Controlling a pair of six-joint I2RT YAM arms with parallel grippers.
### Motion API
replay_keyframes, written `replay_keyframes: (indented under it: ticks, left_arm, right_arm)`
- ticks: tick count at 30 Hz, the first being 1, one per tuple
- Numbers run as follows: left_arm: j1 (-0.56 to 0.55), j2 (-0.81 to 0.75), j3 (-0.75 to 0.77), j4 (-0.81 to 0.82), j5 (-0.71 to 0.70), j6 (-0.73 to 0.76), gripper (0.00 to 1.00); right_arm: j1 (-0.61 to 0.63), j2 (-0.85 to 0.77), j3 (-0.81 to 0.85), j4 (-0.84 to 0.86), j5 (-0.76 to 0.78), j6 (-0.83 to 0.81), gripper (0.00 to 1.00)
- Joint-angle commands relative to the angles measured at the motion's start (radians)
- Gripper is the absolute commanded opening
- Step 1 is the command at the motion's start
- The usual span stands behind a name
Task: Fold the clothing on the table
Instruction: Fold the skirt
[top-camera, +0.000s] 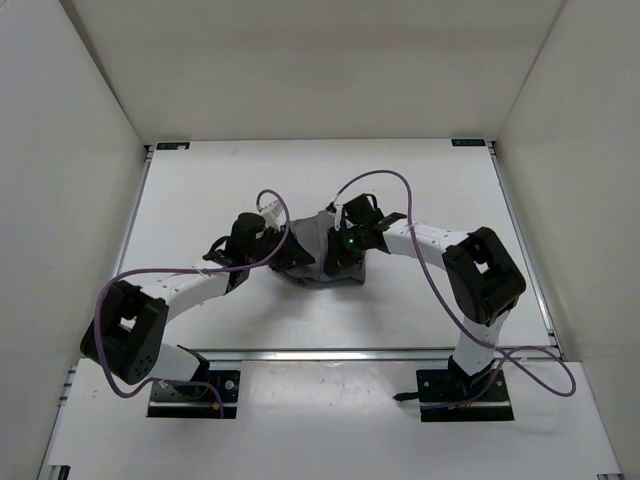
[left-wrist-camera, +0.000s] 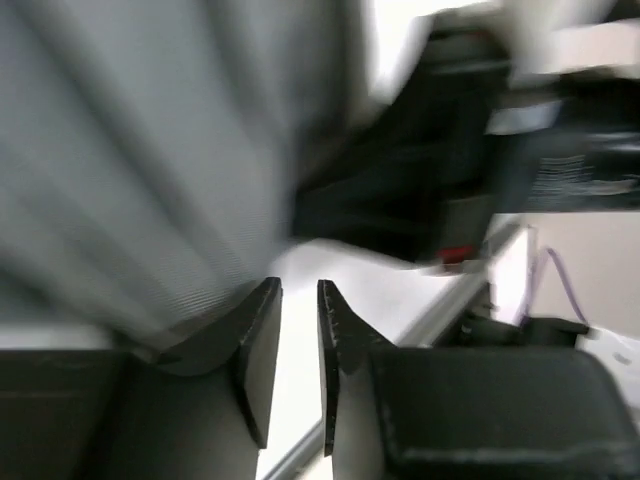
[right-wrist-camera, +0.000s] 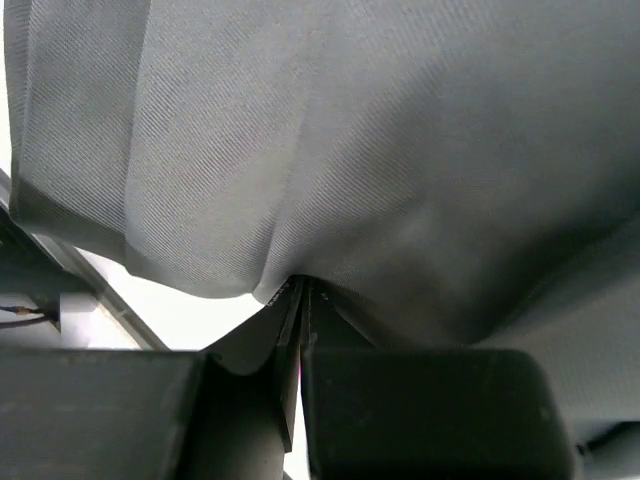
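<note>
Grey clothing (top-camera: 316, 262) bunched abt centre of table (top-camera: 420, 190). Soft, light, limp; prob. best taken at hem/corners. Pinched on a fold by right gripper (right-wrist-camera: 302, 292), jaws fully closed. Left gripper (left-wrist-camera: 298, 300): narrow gap, nothing between, cloth just beside.

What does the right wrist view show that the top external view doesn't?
Only the right wrist view: the right gripper shut on a pinched fold of the clothing, with the weave plain to see. Only the top external view: both arms, the left gripper at the garment's other side, the purple cables, and the cloth bunched in the middle of the table. Both: the grey clothing and some white table surface.
</note>
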Motion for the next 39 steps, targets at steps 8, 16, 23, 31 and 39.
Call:
replay_keyframes:
  ticks: [8,16,23,31,39]
  left_arm:
    - [0.034,0.039,-0.192,-0.011,-0.128,-0.026,0.23]
    - [0.086,-0.03,-0.082,-0.13,-0.119,0.037,0.51]
    - [0.186,-0.232,0.076,-0.354,-0.203,0.196,0.99]
    - [0.263,-0.286,0.126,-0.604,-0.545,0.396,0.99]
    - [0.229,-0.283,0.074,-0.653,-0.539,0.365,0.98]
  right_arm:
    - [-0.203,-0.132,-0.113,0.033,0.004,-0.093,0.01]
    - [-0.26,-0.139,-0.066,-0.016,-0.012,-0.133,0.04]
    - [-0.284,-0.205,0.143,-0.234,0.084,-0.15,0.65]
    - [-0.373,-0.325,-0.01,-0.265,0.165,-0.17,0.81]
    - [-0.373,-0.402,-0.173,-0.194,0.119,-0.125,0.74]
